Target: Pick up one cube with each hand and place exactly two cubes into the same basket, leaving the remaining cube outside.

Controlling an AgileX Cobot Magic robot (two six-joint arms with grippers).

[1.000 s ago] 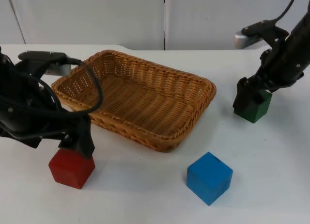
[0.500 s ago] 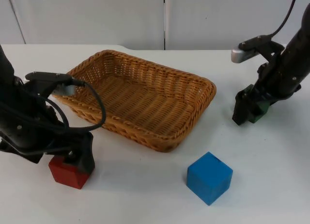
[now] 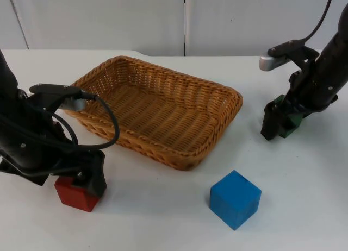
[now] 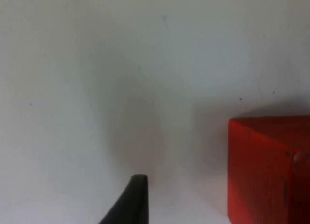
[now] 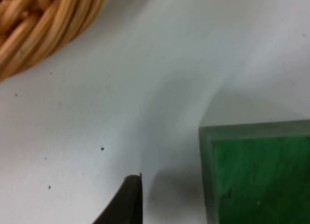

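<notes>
A wicker basket (image 3: 155, 108) is placed in the middle of the white table (image 3: 304, 180), a little toward the far edge, and nothing is seen inside it. The left gripper (image 3: 81, 180) is lowered onto the red cube (image 3: 73, 194), which stands near the front left corner of the table, in front of the basket's left end. In the left wrist view one black fingertip (image 4: 131, 202) is seen on the table well apart from the red cube (image 4: 269, 168), so the fingers are spread and the cube is not clamped, as far as can be seen. The right gripper (image 3: 274, 123) is lowered at the green cube (image 3: 291, 123), which stands near the right edge of the table, to the right of the basket. In the right wrist view one fingertip (image 5: 123, 200) is seen beside the green cube (image 5: 256, 173) with a gap of table between them, and a part of the basket rim (image 5: 43, 27) is seen further away. This gripper is also spread, and no hold on the cube is seen. The blue cube (image 3: 235, 199) is left alone near the front edge, in front of the basket's right corner, apart from both grippers.
</notes>
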